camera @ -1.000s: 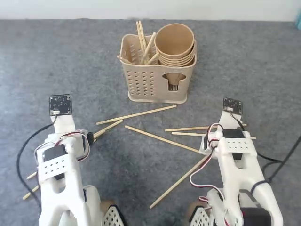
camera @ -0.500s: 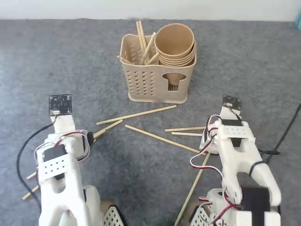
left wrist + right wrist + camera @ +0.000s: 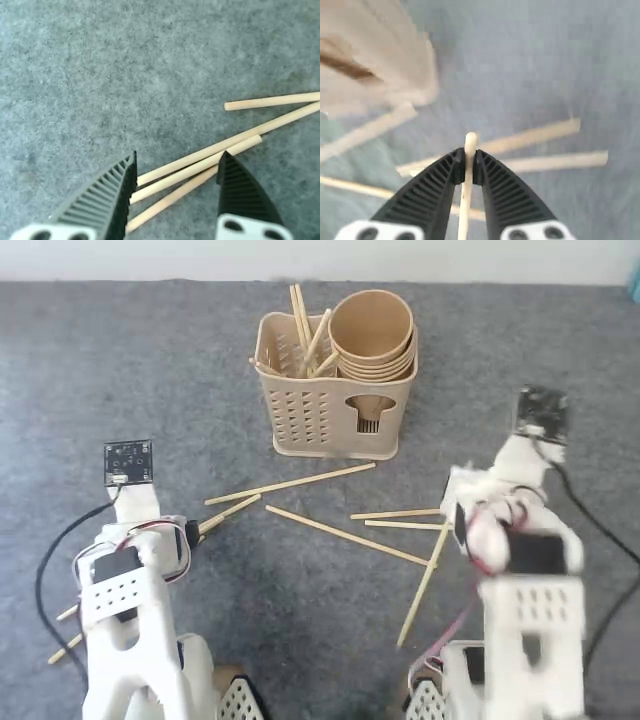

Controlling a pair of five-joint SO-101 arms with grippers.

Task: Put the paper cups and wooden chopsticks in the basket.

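The beige basket (image 3: 330, 420) stands at the back centre of the carpet. It holds a stack of paper cups (image 3: 371, 328) and several wooden chopsticks (image 3: 304, 332). My right gripper (image 3: 468, 152) is shut on one chopstick (image 3: 470, 139), which slants from the arm toward the front of the carpet (image 3: 421, 590). Low over the carpet at the front left, my left gripper (image 3: 178, 157) is open, with three loose chopsticks (image 3: 200, 162) lying between its fingers (image 3: 112, 195). Those sticks (image 3: 232, 511) also reach out from under the left arm.
More loose chopsticks lie on the grey carpet between the arms: one long stick (image 3: 291, 483) in front of the basket, another (image 3: 345, 535) slanting across the middle, two (image 3: 398, 519) beside the right arm. A few ends (image 3: 65, 630) poke out front left.
The right arm has risen and moved toward the back with the chopstick in its grip; the stick's free end has come off the front edge toward the middle. The left arm has kept still.
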